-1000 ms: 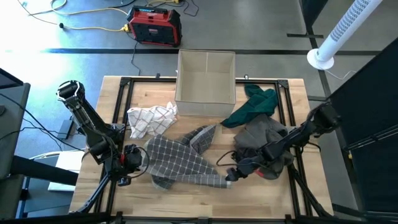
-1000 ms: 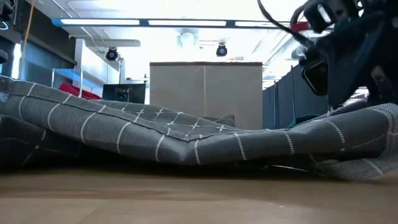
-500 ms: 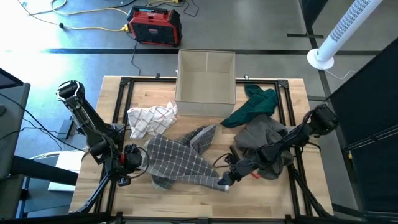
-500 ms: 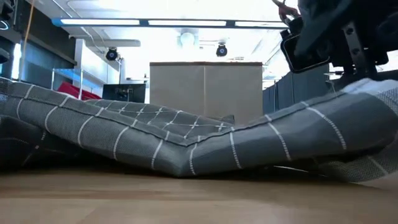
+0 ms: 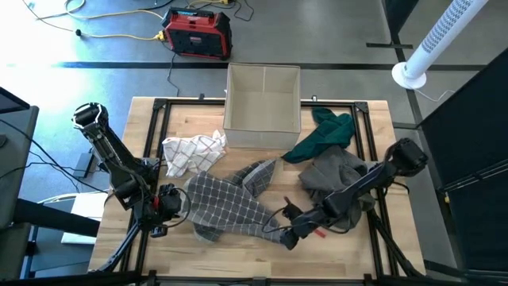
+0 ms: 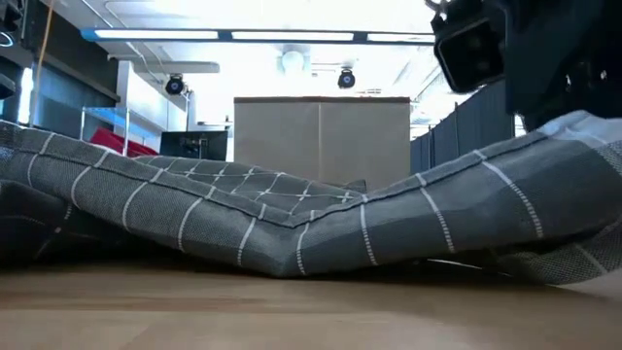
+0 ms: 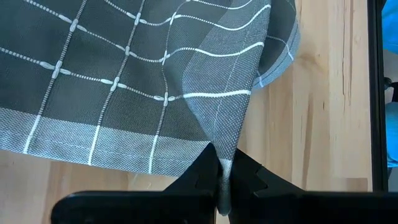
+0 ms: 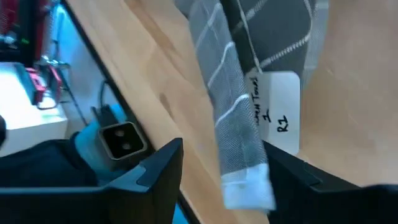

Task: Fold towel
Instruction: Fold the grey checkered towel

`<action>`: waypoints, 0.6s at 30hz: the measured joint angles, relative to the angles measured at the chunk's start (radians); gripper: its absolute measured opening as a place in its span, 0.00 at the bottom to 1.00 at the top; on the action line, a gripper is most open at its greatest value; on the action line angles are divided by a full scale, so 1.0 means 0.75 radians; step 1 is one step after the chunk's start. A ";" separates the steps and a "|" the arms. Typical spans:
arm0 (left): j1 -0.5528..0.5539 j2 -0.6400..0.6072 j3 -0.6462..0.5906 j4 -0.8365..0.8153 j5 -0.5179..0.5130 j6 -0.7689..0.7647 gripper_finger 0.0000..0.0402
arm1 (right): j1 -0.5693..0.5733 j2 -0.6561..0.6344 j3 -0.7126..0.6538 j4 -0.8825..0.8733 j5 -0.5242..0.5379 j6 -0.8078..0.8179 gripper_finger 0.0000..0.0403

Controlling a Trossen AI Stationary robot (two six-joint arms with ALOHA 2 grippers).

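Our right gripper (image 5: 287, 235) slid along to the towel (image 5: 230, 205) corner, jaws narrowing around it; left gripper (image 7: 222, 180) stayed clamped, readying the fold.

The only writing is on a white tag (image 8: 278, 112) attached to the grey checked towel (image 8: 231, 118), seen in the right wrist view: handwritten lines, of which "1" and "R1" can be read; the first line is unclear.
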 joint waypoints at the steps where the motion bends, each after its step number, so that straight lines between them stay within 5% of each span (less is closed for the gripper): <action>1: 0.000 0.000 0.000 0.000 0.000 0.000 0.00 | 0.000 0.024 0.010 0.003 -0.025 -0.002 0.41; 12: 0.000 0.000 0.000 -0.001 0.000 0.010 0.00 | -0.002 0.092 0.219 -0.259 0.031 -0.178 0.04; 18: -0.001 0.000 0.000 -0.014 -0.041 0.011 0.00 | 0.019 0.095 0.362 -0.493 0.069 -0.209 0.01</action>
